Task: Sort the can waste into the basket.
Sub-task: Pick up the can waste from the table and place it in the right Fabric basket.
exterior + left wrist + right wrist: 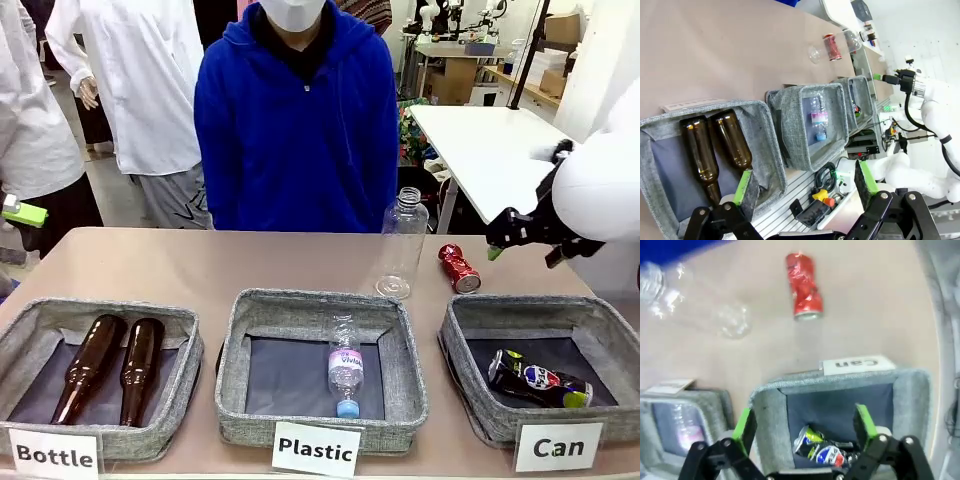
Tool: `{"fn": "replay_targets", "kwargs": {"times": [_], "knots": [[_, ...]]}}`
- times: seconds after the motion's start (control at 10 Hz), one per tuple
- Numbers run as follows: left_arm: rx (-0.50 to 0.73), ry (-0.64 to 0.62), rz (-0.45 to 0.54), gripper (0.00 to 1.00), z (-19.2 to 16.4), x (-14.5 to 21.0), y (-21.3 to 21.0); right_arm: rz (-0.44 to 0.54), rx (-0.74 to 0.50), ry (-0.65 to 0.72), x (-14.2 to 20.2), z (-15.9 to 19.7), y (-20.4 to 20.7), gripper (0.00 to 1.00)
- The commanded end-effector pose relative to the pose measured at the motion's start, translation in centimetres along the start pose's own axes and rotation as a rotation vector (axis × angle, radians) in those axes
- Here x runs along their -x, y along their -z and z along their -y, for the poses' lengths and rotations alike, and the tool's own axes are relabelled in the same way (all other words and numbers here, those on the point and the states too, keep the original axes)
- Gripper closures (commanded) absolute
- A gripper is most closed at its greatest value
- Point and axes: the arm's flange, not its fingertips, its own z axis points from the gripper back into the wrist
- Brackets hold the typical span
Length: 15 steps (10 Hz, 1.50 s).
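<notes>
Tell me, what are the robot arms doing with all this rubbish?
The robot is sorting rubbish. One crushed can lies in the basket marked Can. The red can sits on the table beside a standing plastic bottle. The right gripper hangs open near them, holding nothing. The left gripper is open too. A person stands opposite.

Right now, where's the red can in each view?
Front: red can lies on the table, right of centre, beyond the Can basket and right of the clear bottle.
Left wrist: top, right of centre, by the clear bottle.
Right wrist: top centre, beyond the basket's card.
Shared landmark: the Can basket, with the dark can inside.
</notes>
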Motion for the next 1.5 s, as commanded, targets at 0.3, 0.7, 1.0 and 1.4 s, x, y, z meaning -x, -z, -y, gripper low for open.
{"fn": "replay_targets", "kwargs": {"times": [0.3, 0.7, 1.0, 1.4], "knots": [[0.001, -0.004, -0.01, 0.0, 0.1, 0.0, -0.4, -0.13, -0.18, -0.3, -6.2, 3.7, 4.6, 0.0], [0.001, -0.004, -0.01, 0.0, 0.1, 0.0, -0.4, -0.093, -0.344, -0.145, -5.0, 9.8, 1.7, 0.0], [0.001, -0.004, -0.01, 0.0, 0.1, 0.0, -0.4, -0.06, -0.584, 0.054, -0.1, 20.6, -4.4, 0.0], [0.001, -0.004, -0.01, 0.0, 0.1, 0.0, -0.4, 0.129, -1.346, 0.127, 5.9, 33.7, -2.2, 0.0]]}}
